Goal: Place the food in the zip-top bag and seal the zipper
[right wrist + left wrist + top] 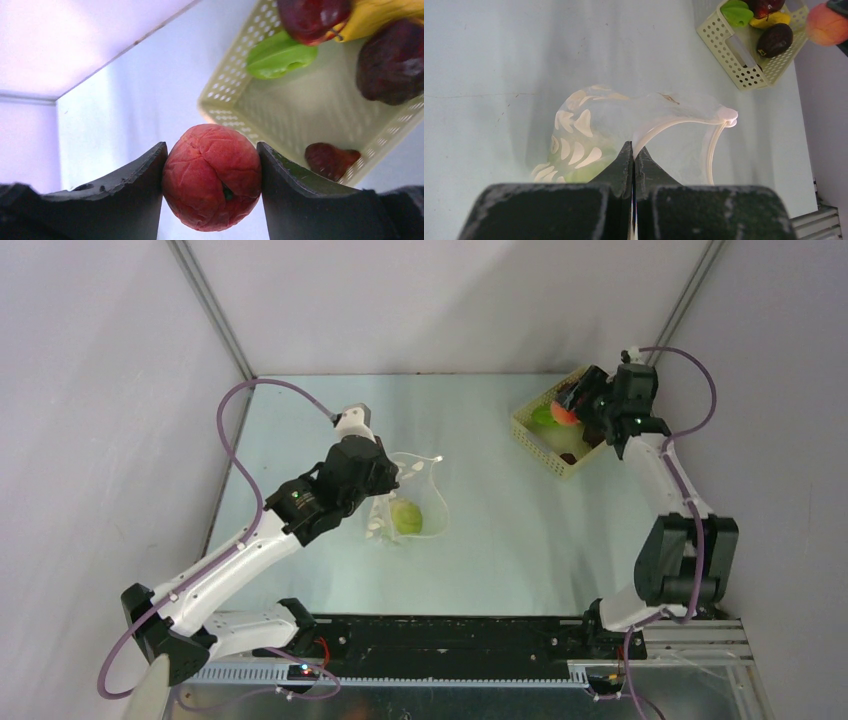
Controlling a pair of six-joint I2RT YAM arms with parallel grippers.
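The clear zip-top bag (408, 502) lies mid-table with a green round food (407, 517) inside it. My left gripper (633, 150) is shut on the whitish zipper (674, 125) strip at the mouth, holding the mouth up and open. Over the pale yellow basket (530, 432) at the back right, my right gripper (211, 155) is shut on a red round food (212, 175) and holds it in the air. In the basket lie a green food (280, 55), a yellow food (380, 15) and dark maroon foods (392, 62).
The basket (729, 50) stands near the right wall and back corner. Grey walls enclose the table on three sides. A black rail (450, 635) with the arm bases runs along the near edge.
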